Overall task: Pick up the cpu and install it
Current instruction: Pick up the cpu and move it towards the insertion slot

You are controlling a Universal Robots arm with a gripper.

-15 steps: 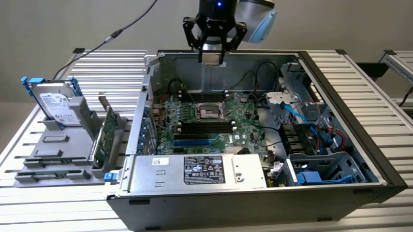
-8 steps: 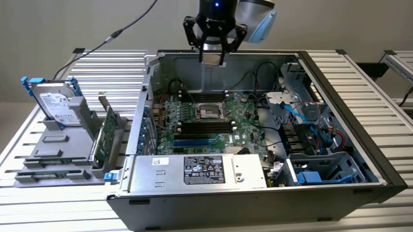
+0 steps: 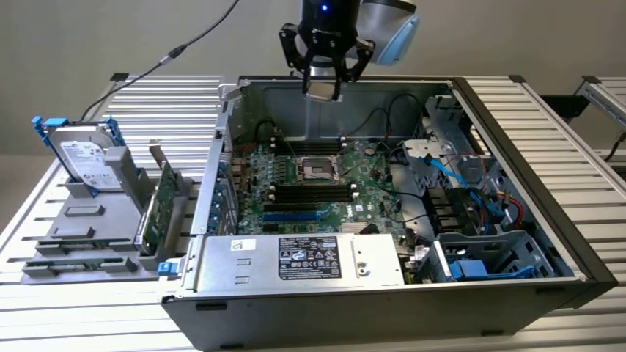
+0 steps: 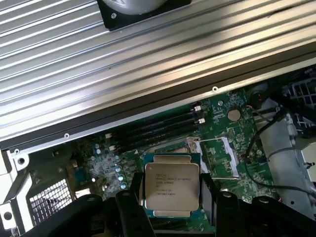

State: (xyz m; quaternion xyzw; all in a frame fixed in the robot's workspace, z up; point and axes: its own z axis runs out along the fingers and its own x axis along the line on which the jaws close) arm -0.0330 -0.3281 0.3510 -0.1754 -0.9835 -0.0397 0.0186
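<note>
Held: cpu (image 4: 171,186), clamped betw. black fingers (image 4: 129,207) of pincer (image 3: 323,86), printed metal top facing wrist cam (print too small to read). Hangs high over open pc case (image 3: 264,103); motherboard (image 3: 293,198) and socket (image 3: 321,170) well below pincer. Socket partly hidden behind cpu in wrist view. Hard drive (image 3: 86,158) well apart from pincer, toward exterior view's left.

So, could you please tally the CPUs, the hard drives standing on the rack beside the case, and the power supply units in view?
cpu: 1
hard drive: 1
power supply unit: 1
Total: 3
</note>
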